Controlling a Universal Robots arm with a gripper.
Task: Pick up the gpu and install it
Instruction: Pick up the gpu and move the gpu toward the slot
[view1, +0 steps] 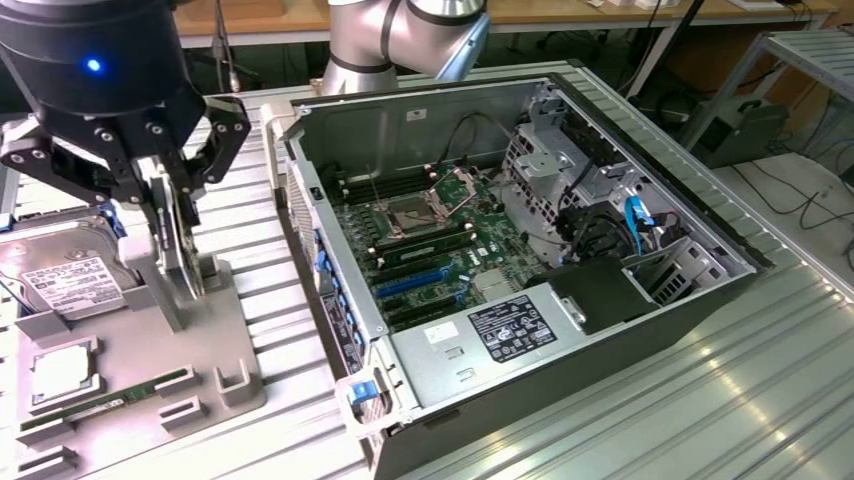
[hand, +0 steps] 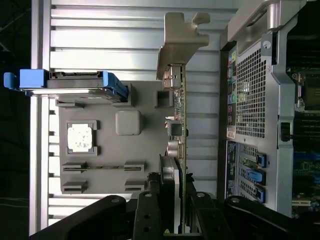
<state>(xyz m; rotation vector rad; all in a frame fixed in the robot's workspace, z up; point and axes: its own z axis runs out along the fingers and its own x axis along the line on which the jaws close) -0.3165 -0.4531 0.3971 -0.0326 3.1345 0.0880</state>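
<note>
The fingers (hand: 150, 212) of the gripper (view1: 174, 205) are clamped on the gpu (view1: 175, 265) near its upper edge. The card hangs upright at the grey parts tray (view1: 234, 340), beside the open computer case (view1: 441, 110). The step goes best with the card kept plumb, untwisted, and its bracket (hand: 181, 45) clear of the tray's posts.

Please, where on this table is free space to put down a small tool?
Free: the ribbed table at the exterior view's right of the computer case. Crowded: the tray, with the hard drive, and the gripper holding the gpu there.
</note>
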